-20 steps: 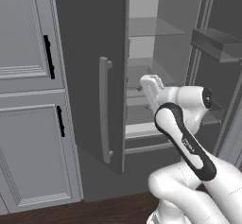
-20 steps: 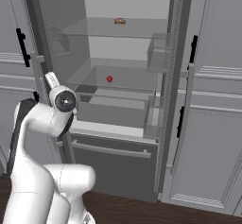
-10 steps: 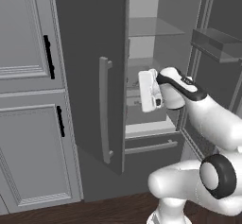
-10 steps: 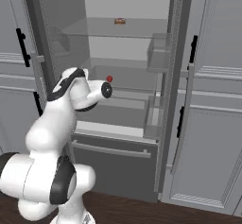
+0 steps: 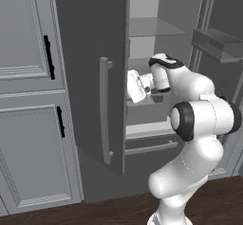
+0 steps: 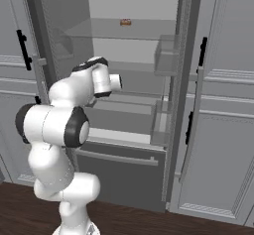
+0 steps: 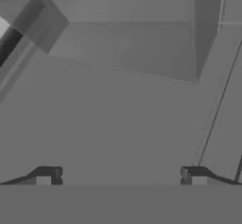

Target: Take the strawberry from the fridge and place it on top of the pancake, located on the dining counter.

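Pincer [image 7: 120, 176] now deeper inside pale, glass-shelved fridge [image 6: 144, 70], dark fingertips [image 7: 47, 175] spread, nothing between.

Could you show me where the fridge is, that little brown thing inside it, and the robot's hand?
fridge [image 5: 90, 53], left base view, open dark door.
small brown item [image 6: 125, 23], right base view, its middle.
gripper [image 7: 120, 175], hand view, between the fingertips.

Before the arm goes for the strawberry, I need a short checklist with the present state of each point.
1. Fridge doors open: ok, the pale inside and shelves show.
2. Tool open: ok, the two fingertips stand wide apart in the hand view.
3. Tool empty: ok, nothing lies between the tips.
4. Strawberry located: cannot tell, the arm covers that part of the shelf.
5. Hand inside the fridge: ok, it is past the left door.
6. Brown item out of the way: ok, on the top shelf.
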Controlling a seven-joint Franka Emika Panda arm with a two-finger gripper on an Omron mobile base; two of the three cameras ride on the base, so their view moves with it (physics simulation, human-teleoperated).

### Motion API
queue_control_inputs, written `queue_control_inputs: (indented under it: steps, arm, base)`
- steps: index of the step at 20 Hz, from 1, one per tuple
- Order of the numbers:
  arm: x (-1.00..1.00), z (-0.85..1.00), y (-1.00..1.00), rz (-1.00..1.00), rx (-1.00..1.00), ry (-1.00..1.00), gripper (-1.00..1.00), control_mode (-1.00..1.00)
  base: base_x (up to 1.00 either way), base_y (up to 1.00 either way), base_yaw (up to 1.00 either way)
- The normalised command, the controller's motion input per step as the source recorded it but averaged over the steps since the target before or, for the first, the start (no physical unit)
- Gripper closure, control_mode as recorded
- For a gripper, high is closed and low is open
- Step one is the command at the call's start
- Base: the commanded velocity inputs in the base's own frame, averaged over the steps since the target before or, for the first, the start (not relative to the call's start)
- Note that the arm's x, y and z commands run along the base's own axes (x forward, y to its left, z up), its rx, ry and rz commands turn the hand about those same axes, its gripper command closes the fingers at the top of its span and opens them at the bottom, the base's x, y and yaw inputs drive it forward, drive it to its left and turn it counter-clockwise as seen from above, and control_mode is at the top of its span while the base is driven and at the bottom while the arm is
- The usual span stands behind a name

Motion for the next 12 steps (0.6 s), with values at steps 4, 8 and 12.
queue_control_inputs:
  steps: [4,8,12]
  arm:
    - [-0.07,-0.37,0.94,0.36,0.01,0.11,-1.0,-1.0]
    - [-0.44,-0.31,1.0,0.31,0.0,0.03,-1.0,-1.0]
    - [-0.61,-0.26,1.0,0.25,0.0,0.02,-1.0,-1.0]
  base:
    - [0.0,0.0,0.0]
    - [0.0,0.0,0.0]
    - [0.0,0.0,0.0]
